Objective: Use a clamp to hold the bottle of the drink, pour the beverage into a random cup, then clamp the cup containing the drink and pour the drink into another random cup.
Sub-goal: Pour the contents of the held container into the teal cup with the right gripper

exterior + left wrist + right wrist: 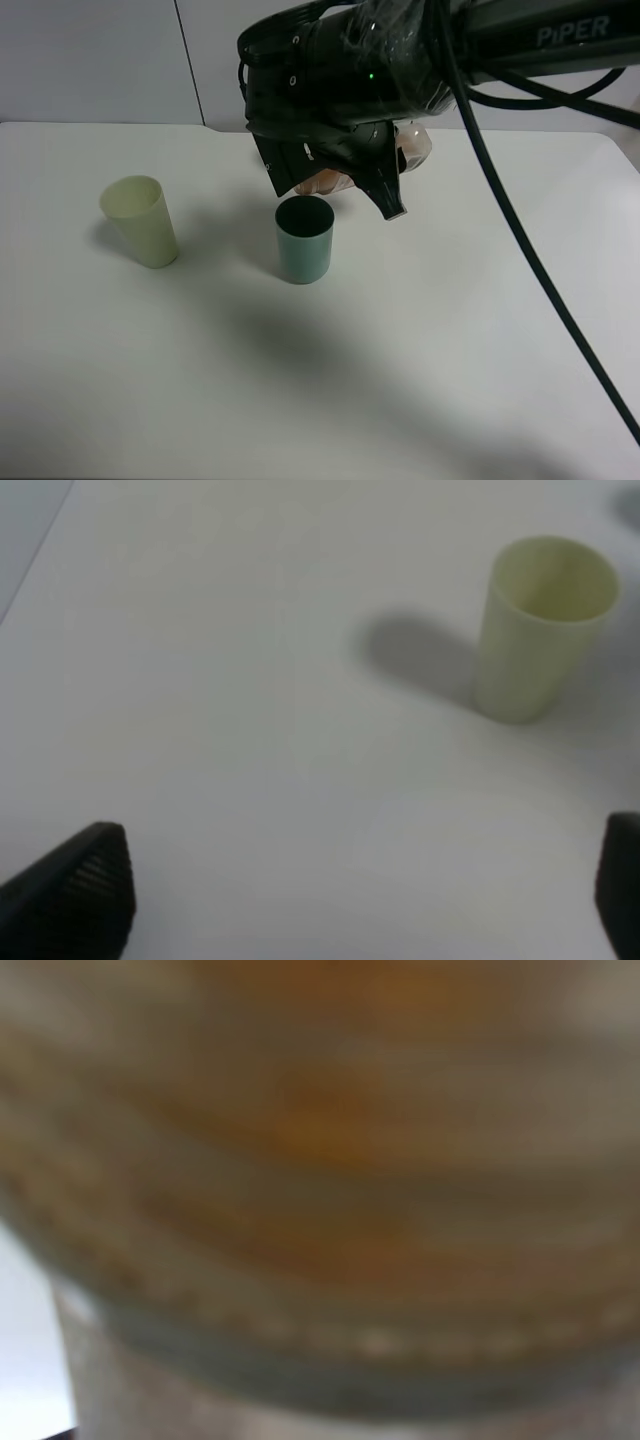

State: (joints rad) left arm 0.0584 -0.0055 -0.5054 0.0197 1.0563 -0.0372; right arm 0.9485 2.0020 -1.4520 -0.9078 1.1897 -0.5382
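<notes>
My right gripper (336,172) reaches across the middle and is shut on the bottle (415,148), which lies tipped just above and behind the teal-green cup (304,240). The arm hides most of the bottle. The right wrist view is filled by the blurred bottle wall with the brown beverage (320,1110) inside. I cannot tell whether liquid is in the teal cup. The pale yellow-green cup (140,221) stands upright to the left, and also shows in the left wrist view (545,630). My left gripper (360,900) is open over bare table, short of that cup.
The cups stand on a white table (450,350). A black cable (540,280) hangs from the right arm across the right side. A pale wall runs behind the table's far edge.
</notes>
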